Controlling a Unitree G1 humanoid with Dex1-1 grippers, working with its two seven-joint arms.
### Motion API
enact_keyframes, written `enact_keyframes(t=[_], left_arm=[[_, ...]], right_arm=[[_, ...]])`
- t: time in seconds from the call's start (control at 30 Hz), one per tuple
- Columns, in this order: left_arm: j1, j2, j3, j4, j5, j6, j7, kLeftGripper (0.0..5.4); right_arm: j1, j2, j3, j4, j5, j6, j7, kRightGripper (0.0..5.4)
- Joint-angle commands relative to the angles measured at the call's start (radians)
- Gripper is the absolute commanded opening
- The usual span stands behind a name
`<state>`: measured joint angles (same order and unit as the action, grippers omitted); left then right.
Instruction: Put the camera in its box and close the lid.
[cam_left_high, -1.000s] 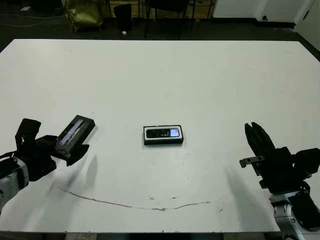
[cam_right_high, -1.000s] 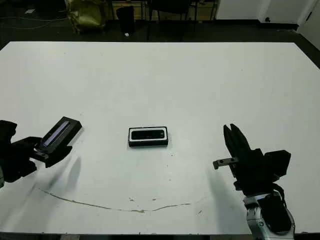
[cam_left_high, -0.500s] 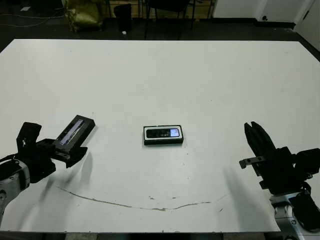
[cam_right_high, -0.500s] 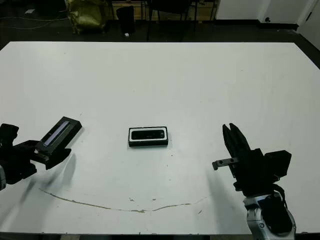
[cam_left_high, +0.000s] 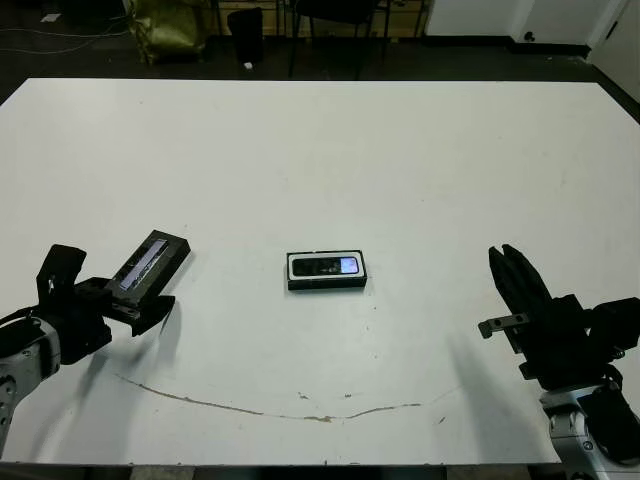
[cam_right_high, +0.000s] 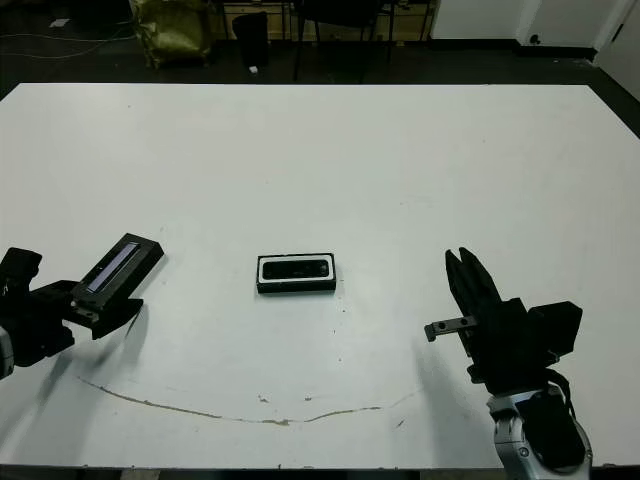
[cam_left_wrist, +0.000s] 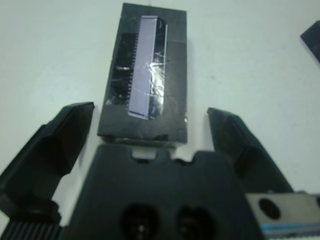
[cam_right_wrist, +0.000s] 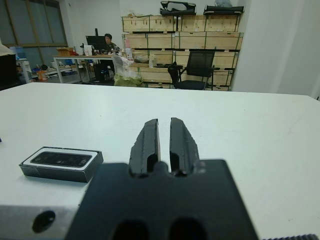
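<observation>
The box (cam_left_high: 327, 271), a shallow black tray with a white lining, lies at the table's middle. The camera (cam_left_high: 332, 266) rests inside it, its bluish screen toward the right. The lid (cam_left_high: 151, 264), black with a shiny window strip, lies on the table at the left, apart from the box. My left gripper (cam_left_wrist: 151, 110) is open, its fingers (cam_left_wrist: 55, 145) standing either side of the lid's near end without touching it. My right gripper (cam_left_high: 512, 272) is shut and holds nothing, hovering right of the box (cam_right_wrist: 61, 164).
A thin brown scratch line (cam_left_high: 260, 408) runs along the table near the front edge. Beyond the far edge stand chairs (cam_left_high: 330, 20) and a yellow bag (cam_left_high: 168, 25). A person (cam_right_wrist: 107, 40) sits at a desk far behind the table.
My left gripper has lowered a little around the lid's near end, toward the table top. The lid, the box and the right gripper have stayed in place.
</observation>
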<state>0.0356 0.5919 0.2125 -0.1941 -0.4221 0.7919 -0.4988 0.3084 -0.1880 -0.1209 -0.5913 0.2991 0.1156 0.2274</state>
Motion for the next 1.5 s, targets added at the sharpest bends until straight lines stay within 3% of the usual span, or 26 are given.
enact_keyframes(t=[0.03, 0.6, 0.7, 1.07, 1.5], left_arm=[[0.008, 0.007, -0.015, 0.045, 0.019, -0.003, -0.011, 5.38], [-0.013, -0.009, -0.007, 0.117, 0.005, -0.007, -0.026, 5.34], [-0.008, -0.005, -0.01, 0.101, 0.009, -0.001, -0.018, 4.95], [-0.018, 0.081, -0.061, 0.093, 0.022, 0.016, -0.114, 2.43], [-0.04, 0.123, -0.084, 0.07, 0.006, 0.002, -0.206, 2.34]], right_arm=[[0.011, -0.008, -0.007, 0.011, -0.003, 0.009, 0.003, 0.0], [0.016, -0.009, -0.01, 0.001, 0.001, 0.015, 0.0, 0.0], [0.014, -0.011, -0.011, 0.007, -0.005, 0.006, 0.002, 0.0], [0.013, -0.01, -0.014, 0.012, 0.006, 0.007, 0.008, 0.0], [0.02, -0.009, -0.01, 0.007, -0.011, 0.006, 0.006, 0.0]])
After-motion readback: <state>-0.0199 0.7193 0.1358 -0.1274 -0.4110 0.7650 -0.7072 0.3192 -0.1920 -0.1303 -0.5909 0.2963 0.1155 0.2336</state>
